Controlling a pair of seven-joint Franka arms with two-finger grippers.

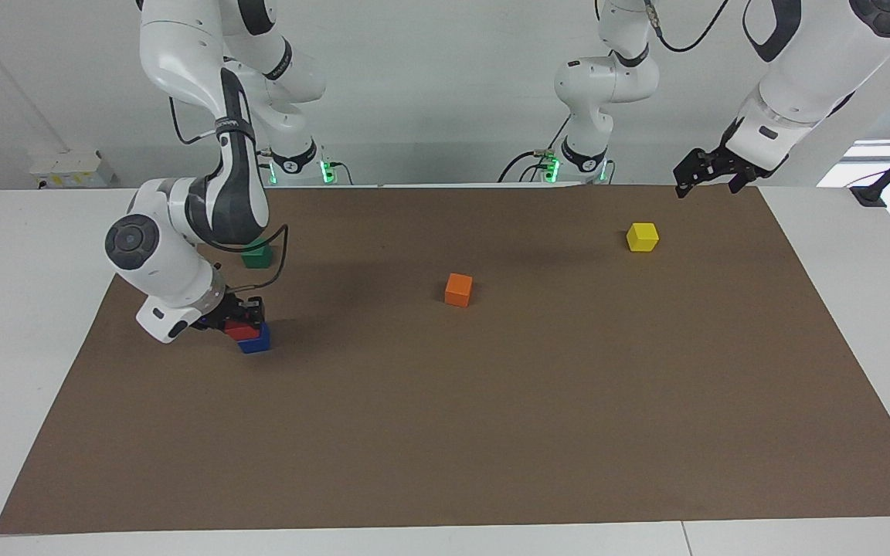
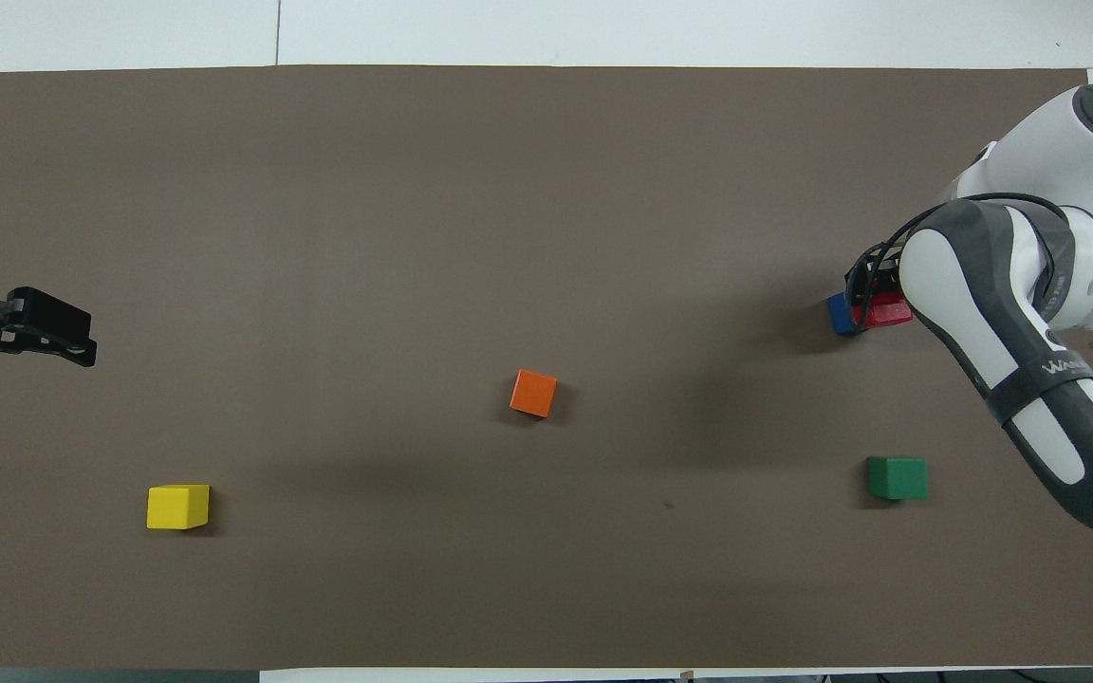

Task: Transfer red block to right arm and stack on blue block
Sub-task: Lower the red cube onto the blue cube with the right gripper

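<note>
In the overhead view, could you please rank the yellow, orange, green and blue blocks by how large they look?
1. yellow block and green block, alike
2. orange block, slightly smaller
3. blue block, mostly hidden under the red block

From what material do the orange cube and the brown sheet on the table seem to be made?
Orange cube: likely painted wood or hard plastic; sharp edges, flat matte faces, uniform colour. The look cannot settle which.
Brown sheet: probably paper or thin card; it lies flat, matte, with straight cut edges on the white table.
</note>
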